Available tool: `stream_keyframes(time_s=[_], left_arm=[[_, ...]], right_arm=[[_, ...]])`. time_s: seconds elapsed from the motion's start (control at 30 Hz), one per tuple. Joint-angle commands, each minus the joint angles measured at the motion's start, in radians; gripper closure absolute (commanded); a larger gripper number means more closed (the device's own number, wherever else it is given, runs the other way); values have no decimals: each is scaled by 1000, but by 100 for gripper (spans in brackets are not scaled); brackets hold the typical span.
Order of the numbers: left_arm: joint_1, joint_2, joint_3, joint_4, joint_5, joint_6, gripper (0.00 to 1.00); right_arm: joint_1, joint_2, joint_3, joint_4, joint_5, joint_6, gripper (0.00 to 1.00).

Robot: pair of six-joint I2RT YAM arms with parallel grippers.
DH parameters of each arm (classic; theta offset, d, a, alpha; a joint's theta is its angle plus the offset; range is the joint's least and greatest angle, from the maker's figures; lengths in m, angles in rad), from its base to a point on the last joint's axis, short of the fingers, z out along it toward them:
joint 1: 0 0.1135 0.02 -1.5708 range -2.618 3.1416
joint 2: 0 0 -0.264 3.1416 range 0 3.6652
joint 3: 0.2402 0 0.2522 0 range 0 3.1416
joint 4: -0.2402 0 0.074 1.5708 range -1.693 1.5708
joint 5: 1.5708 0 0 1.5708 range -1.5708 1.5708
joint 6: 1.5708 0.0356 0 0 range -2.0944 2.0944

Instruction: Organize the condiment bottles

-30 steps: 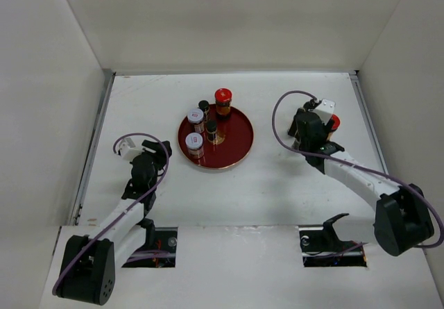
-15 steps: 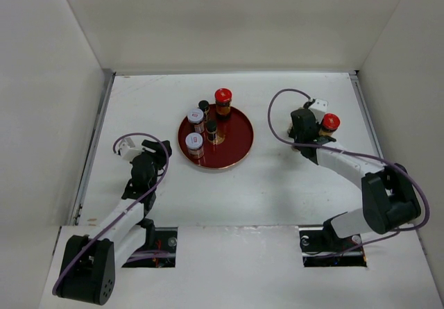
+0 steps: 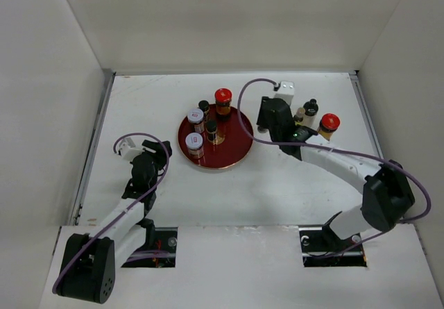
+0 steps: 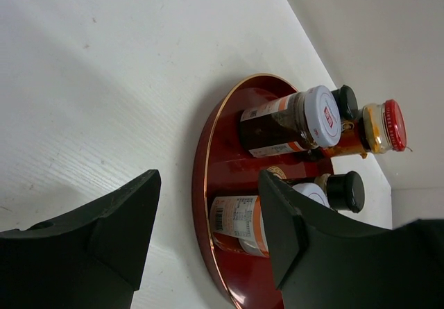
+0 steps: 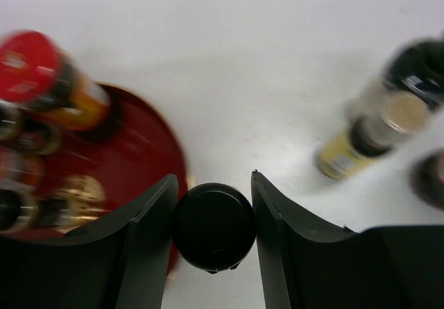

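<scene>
Right fingers (image 5: 147, 238): clamped on the cap of a black-capped bottle (image 5: 214, 227), one finger on each side, both touching. In the wrist view the bottle shows right at the rim of the tray (image 5: 142, 160). Cannot tell whether it stands on the counter (image 5: 236, 80) or is lifted. From above, the right arm (image 3: 326, 157) stretches to just beside the tray's right edge, and the held bottle is hidden under the wrist.

Left fingers (image 4: 114, 222): apart, nothing between them, low over the counter. They face the tray from near its left rim, not touching.

On the tray, five upright:
- red jar (image 3: 223, 97) at the far edge
- far white jar (image 3: 195, 117) and near white jar (image 3: 193, 141) on the left side
- far slim bottle (image 3: 203, 105) and mid slim bottle (image 3: 211, 126), both black-capped, among them

Off the tray, on the far right of the counter:
- yellowish bottle (image 3: 300, 114)
- dark-capped bottle (image 3: 310, 107) just beside it
- second red jar (image 3: 329, 123) just right of those

This group is blurred in the wrist view.
</scene>
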State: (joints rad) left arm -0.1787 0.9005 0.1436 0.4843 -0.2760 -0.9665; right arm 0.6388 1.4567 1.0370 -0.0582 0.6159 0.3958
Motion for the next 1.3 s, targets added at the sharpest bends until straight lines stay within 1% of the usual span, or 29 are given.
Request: stream_keyframes(time_s=[0.0, 0.17, 0.3, 0.5, 0.57, 0.67, 0.73, 0.83, 0.93, 1.0, 1.07, 1.17, 1.2, 1.27], left_arm=[[-5, 9, 14, 60, 1, 0, 44], [3, -20, 7, 56, 0, 5, 44], [5, -12, 7, 56, 12, 0, 44], [-2, 11, 11, 60, 17, 0, 44], [-6, 11, 14, 62, 9, 5, 44], [-5, 24, 17, 62, 15, 0, 44], [2, 15, 14, 63, 18, -1, 44], [-3, 8, 14, 63, 5, 5, 44], [3, 0, 10, 62, 17, 2, 44], [-1, -6, 11, 59, 9, 5, 44], [-3, 1, 11, 60, 11, 5, 44], [0, -6, 11, 59, 20, 3, 44], [-5, -11, 13, 57, 14, 5, 44], [-6, -5, 11, 60, 9, 6, 44]], right_arm=[[60, 100, 121, 115, -57, -32, 62], [110, 296, 303, 153, -87, -69, 62], [120, 428, 426, 155, -111, -80, 62], [121, 545, 501, 152, -122, -71, 60], [121, 562, 500, 152, -122, -68, 57], [123, 573, 489, 152, -120, -60, 42], [123, 570, 480, 152, -120, -57, 34], [124, 536, 456, 152, -125, -45, 26], [124, 469, 422, 152, -127, -45, 22], [124, 400, 379, 155, -117, -43, 21], [124, 332, 339, 149, -114, -38, 22], [85, 226, 261, 146, -87, -40, 24], [69, 191, 227, 150, -70, -40, 27], [22, 127, 169, 144, -45, -37, 38]])
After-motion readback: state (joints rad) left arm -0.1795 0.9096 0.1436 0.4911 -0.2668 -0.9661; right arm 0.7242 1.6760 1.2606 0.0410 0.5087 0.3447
